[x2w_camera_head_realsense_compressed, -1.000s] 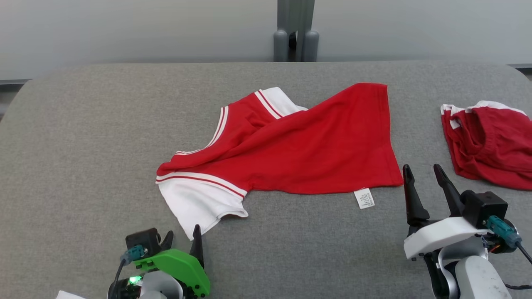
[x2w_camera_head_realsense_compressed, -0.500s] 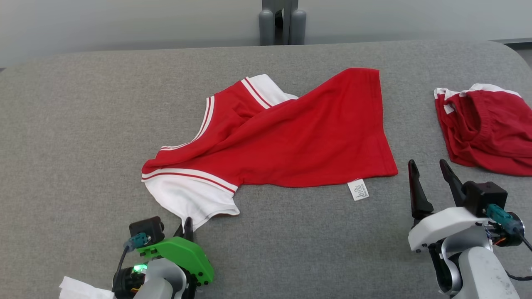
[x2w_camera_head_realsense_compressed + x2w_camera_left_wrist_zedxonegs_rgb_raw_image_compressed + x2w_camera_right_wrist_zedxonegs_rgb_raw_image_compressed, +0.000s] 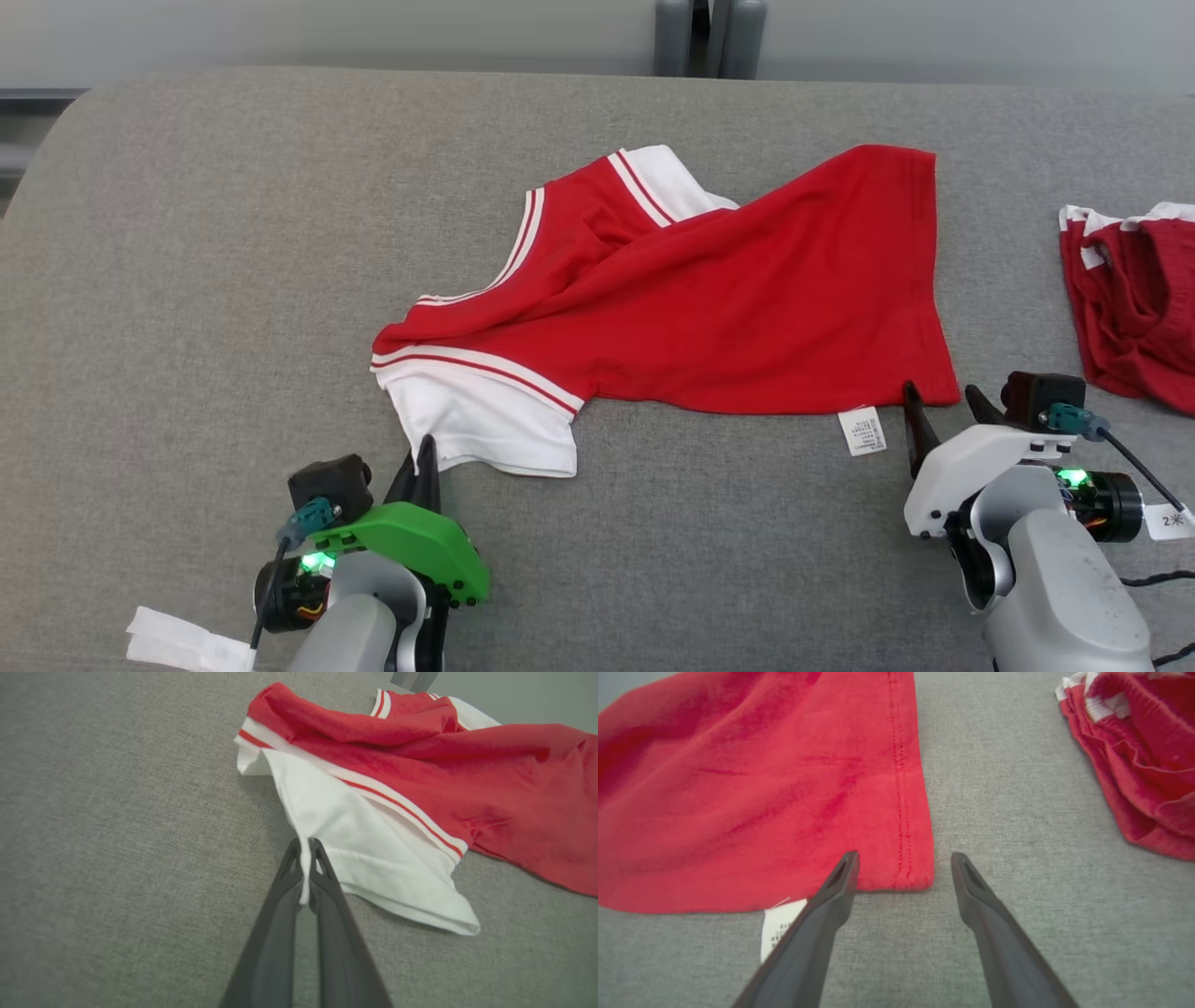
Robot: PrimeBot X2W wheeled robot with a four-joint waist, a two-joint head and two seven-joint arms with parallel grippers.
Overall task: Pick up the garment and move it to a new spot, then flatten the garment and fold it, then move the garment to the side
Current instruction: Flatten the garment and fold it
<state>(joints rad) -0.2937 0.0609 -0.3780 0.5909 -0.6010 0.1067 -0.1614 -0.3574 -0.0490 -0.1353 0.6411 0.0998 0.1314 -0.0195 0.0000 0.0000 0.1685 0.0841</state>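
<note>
A red garment (image 3: 709, 308) with white sleeves and striped trim lies rumpled across the middle of the grey table (image 3: 187, 280). My left gripper (image 3: 425, 448) is shut on the corner of its near white sleeve (image 3: 364, 849); the left wrist view shows white cloth pinched between the two dark fingers (image 3: 303, 858). My right gripper (image 3: 938, 406) stands open at the garment's near right hem corner (image 3: 915, 872), fingertips either side of that corner, the left one over the cloth's edge. A white care label (image 3: 861, 430) sticks out from the hem (image 3: 777, 924).
A second red and white garment (image 3: 1130, 299) lies bunched at the table's right edge, also in the right wrist view (image 3: 1139, 751). A grey post (image 3: 709, 37) stands behind the table's far edge. A white paper scrap (image 3: 187, 639) lies by my left arm.
The left gripper has shut on the white sleeve corner. The right gripper has come down to the hem corner. The head camera has shifted, so the whole picture moved.
</note>
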